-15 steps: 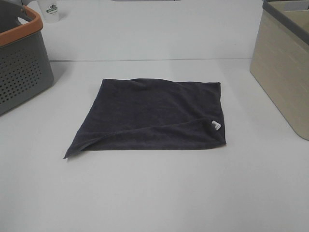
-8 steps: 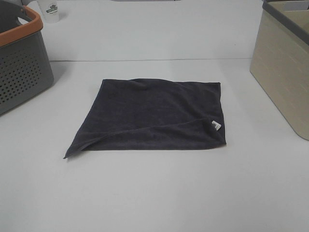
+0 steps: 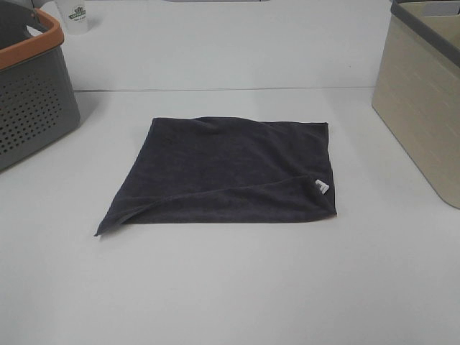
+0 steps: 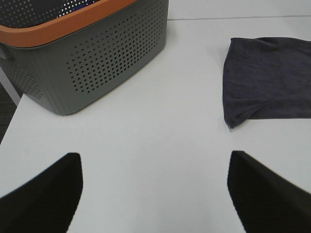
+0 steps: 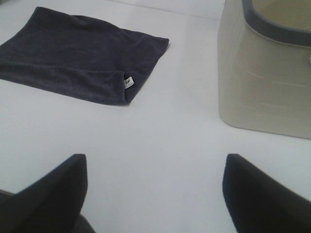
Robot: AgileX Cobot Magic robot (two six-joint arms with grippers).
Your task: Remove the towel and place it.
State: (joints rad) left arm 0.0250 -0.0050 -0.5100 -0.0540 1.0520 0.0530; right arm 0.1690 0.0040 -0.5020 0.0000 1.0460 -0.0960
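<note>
- Nothing in the high view has shifted since the earlier frames: the towel lies as it did, and neither arm has come into that view.
- Dark charcoal, the towel is spread flat on the white tabletop near its middle, with its near edge folded over in a long diagonal flap.
- Its small white tag sits at the right edge, just above the near right corner.
- At far left stands a grey perforated basket with an orange rim, well apart from the towel.
- At far right stands a beige bin with a grey rim, also clear of the cloth.
- A white cup with a green print stands behind the basket.
- The left claw hangs over bare tabletop near the basket, fingers spread wide, holding nothing.
- The right claw hangs over bare tabletop between towel and bin, likewise wide apart and empty.
</note>
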